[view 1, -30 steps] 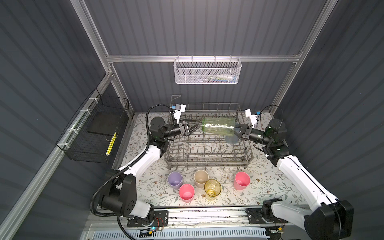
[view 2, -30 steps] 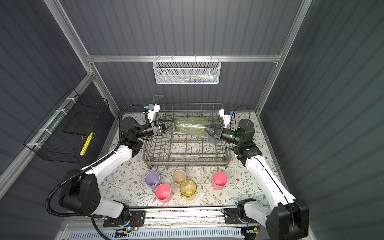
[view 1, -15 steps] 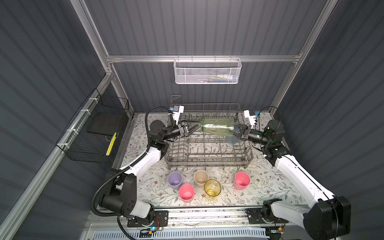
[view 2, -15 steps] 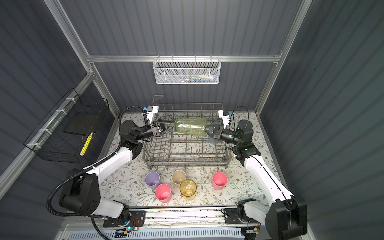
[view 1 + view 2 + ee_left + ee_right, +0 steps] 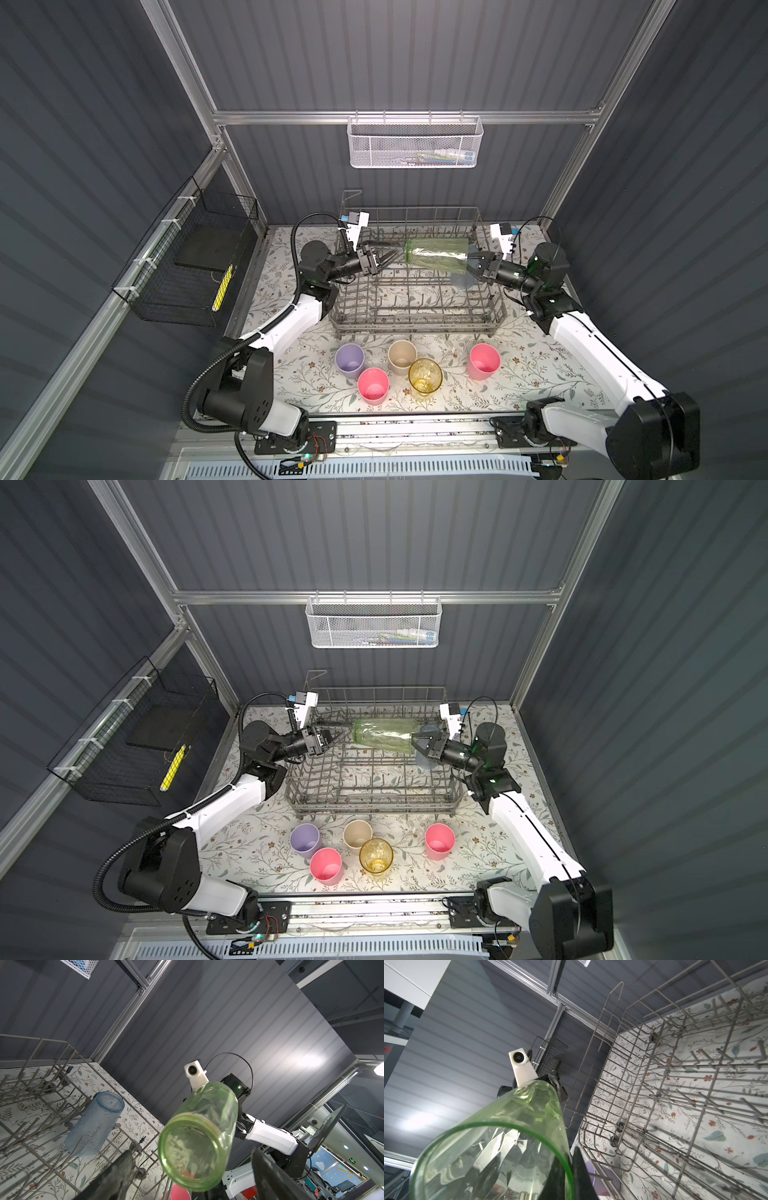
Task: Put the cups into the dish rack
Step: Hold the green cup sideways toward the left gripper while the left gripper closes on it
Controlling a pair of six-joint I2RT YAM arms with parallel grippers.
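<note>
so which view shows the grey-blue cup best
Left wrist view: the grey-blue cup stands upside down among the dish rack tines, whole. Both top views show only a faint patch by the right gripper; the right wrist view misses it.

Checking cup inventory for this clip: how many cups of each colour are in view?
Pink cups: 2
Lilac cup: 1
Beige cup: 1
Amber cup: 1
Green cup: 1
Grey-blue cup: 1
Total: 7

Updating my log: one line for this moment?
green cup: horizontal over dish rack | right gripper: shut on it | left gripper: open
</note>
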